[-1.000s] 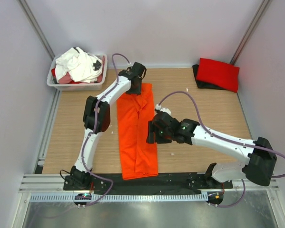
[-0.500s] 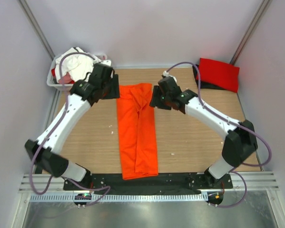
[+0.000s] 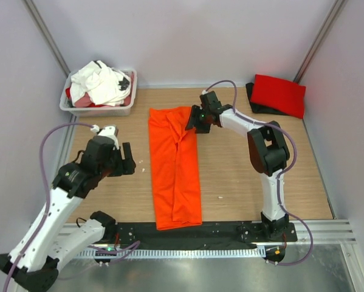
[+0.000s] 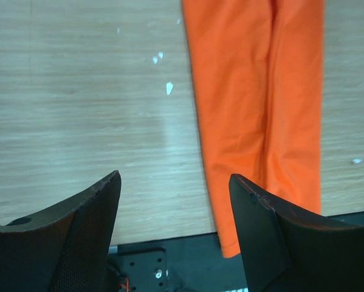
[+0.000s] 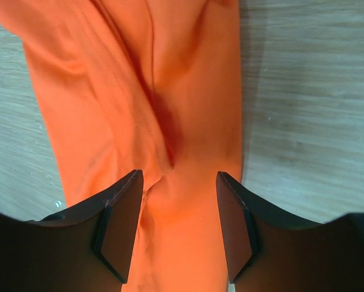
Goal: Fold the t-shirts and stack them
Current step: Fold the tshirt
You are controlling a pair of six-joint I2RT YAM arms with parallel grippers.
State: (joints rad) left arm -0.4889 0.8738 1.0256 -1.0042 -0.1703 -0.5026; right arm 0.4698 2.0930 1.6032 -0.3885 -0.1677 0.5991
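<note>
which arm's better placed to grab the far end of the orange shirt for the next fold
Right. The right hand is open over the far end of the bright orange cloth t-shirt. The left hand is open over bare wooden table beside the shirt.

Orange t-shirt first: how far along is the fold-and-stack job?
Done: a folded red cloth t-shirt lies on black cloth in the far right corner. In hand: the bright orange cloth t-shirt is folded into a long strip; the right end effector is open over its far end, the left end effector open beside it. Left: crosswise folds, stacking, and the white t-shirts in the white plastic tub.
</note>
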